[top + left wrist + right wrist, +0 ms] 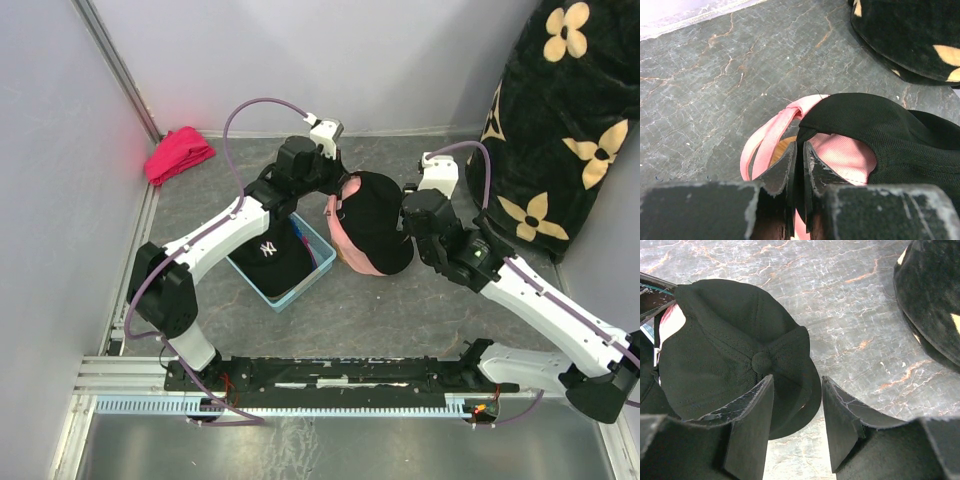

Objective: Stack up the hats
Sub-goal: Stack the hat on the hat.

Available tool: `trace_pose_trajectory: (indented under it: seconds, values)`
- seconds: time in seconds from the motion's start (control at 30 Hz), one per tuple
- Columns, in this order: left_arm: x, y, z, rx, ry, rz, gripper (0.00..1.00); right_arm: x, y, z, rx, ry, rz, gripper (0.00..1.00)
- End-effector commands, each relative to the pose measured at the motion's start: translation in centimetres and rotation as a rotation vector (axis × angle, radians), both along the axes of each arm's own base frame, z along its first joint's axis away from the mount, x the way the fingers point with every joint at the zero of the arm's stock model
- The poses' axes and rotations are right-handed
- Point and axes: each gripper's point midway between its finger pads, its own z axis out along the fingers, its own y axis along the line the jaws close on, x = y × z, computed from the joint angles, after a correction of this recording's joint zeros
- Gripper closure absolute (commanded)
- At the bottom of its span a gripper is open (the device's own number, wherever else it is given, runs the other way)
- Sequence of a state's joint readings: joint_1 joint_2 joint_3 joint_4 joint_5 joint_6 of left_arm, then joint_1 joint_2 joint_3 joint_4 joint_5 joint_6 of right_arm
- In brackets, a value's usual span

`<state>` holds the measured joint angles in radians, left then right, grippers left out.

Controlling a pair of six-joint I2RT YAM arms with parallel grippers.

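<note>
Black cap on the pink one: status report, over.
Left end effector pinched shut on black cap rear edge. Right end effector open beside its crown. Black cap sits over pink cap. Nothing blocking.

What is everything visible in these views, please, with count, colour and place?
plain black fabric baseball cap: one, black, centre, over the pink cap
light pink fabric baseball cap: one, pink, under it
black logo-embroidered baseball cap: one, black, in the bin
light blue plastic bin: one, blue, left of centre
red-pink cloth bundle: one, far left corner
black plush blanket with cream flowers: one, far right
left gripper: shut on the plain cap's rear edge
right gripper: open, by the same cap
</note>
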<state>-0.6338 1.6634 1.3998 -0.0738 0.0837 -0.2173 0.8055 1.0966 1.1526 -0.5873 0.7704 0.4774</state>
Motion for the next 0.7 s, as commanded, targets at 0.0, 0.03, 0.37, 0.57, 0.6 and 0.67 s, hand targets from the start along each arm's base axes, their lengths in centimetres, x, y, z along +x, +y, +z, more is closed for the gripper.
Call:
trace_pose_trajectory:
  seconds: [0.0, 0.03, 0.37, 0.57, 0.6, 0.67]
  values:
    - [1.0, 1.0, 4.4, -0.016, -0.115, 0.014, 0.87, 0.7, 1.3, 2.0, 0.087, -0.049, 0.043, 0.48]
    - [1.0, 1.0, 4.3, -0.013, -0.115, 0.013, 0.87, 0.7, 1.5, 2.3, 0.107, -0.059, 0.051, 0.47]
    - [1.1, 1.2, 4.0, -0.005, -0.113, 0.006, 0.87, 2.1, 2.4, 3.3, 0.228, -0.050, 0.078, 0.47]
    - [1.2, 1.2, 4.0, -0.004, -0.114, 0.004, 0.87, 3.0, 2.9, 3.3, 0.305, -0.036, 0.100, 0.48]
    - [1.2, 1.2, 4.0, -0.004, -0.113, 0.004, 0.86, 3.1, 2.9, 3.2, 0.314, -0.030, 0.102, 0.48]
    - [1.2, 1.1, 3.9, -0.005, -0.113, 0.001, 0.86, 3.3, 3.0, 3.0, 0.337, -0.019, 0.109, 0.48]
